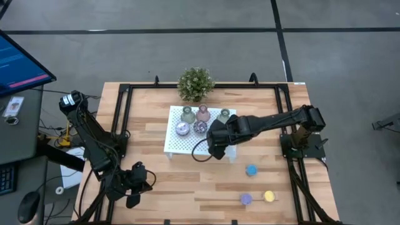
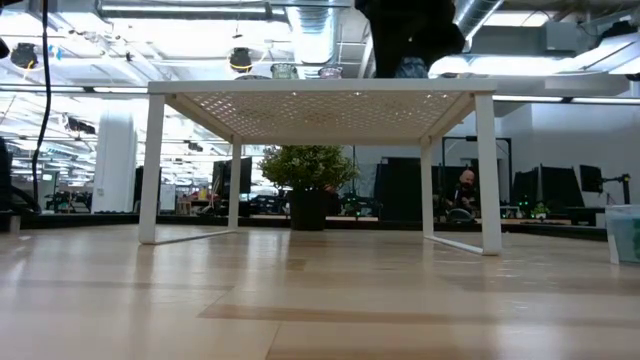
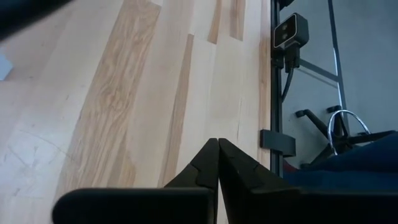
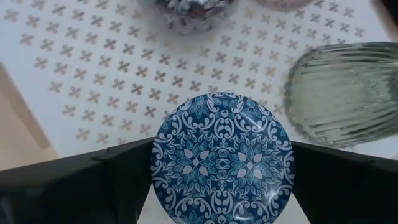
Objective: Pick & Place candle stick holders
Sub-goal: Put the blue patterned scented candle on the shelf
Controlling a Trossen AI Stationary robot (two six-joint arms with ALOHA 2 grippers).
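Right gripper (image 4: 221, 168) is parked over white perforated tray (image 1: 175, 142), fingers spread wide around blue patterned puck (image 4: 222, 157), likely so it can be set down among holders already there. Puck: round, low, glossy, white floral scrollwork on deep blue. Ribbed green vase (image 4: 348, 93) sits just beside. Left gripper (image 3: 217, 163) is idle near surface's (image 1: 175, 181) front left corner, fingers pressed together, nothing held.
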